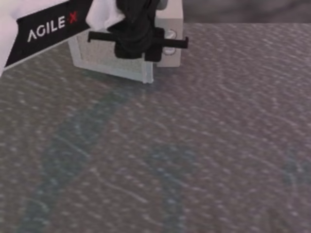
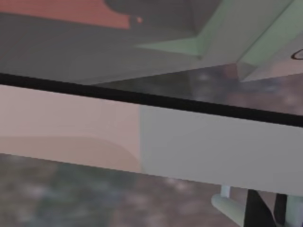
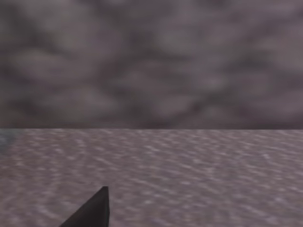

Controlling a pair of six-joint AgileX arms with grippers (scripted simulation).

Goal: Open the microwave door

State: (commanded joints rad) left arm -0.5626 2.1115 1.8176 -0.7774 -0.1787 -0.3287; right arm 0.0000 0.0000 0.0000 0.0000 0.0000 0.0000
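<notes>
Now: left tool at the microwave, door ajar

Left arm [image 1: 46, 26] comes in from the top view's upper left, white link with the AGILE X label, reaching over the microwave [image 1: 171, 22] at the far edge of the surface [image 1: 194, 145], left of centre. Left tool [image 1: 138, 36] is black and sits right on top of the front of the oven, covering the upper part of the door [image 1: 104, 58]. Cannot tell whether the tool is released or clenched; fingertips are hidden under the black wrist body. Door shows its greyish mesh window, hinged at the left, with its free right edge [image 1: 147, 73] standing out from the oven body toward the camera, so it is partly swung out, not flush. Two round knobs [image 1: 170, 35] show just right of the tool on the narrow panel.

Left wrist view is very close: pinkish interior [image 2: 61, 127] beside a pale panel [image 2: 218, 146], a thin black line across, too near to sort out more.

Right arm is out of the top view; the right wrist view shows only bare surface [image 3: 189, 170], grey backdrop and one dark fingertip [image 3: 97, 208] of the right tool, state cannot be told.
</notes>
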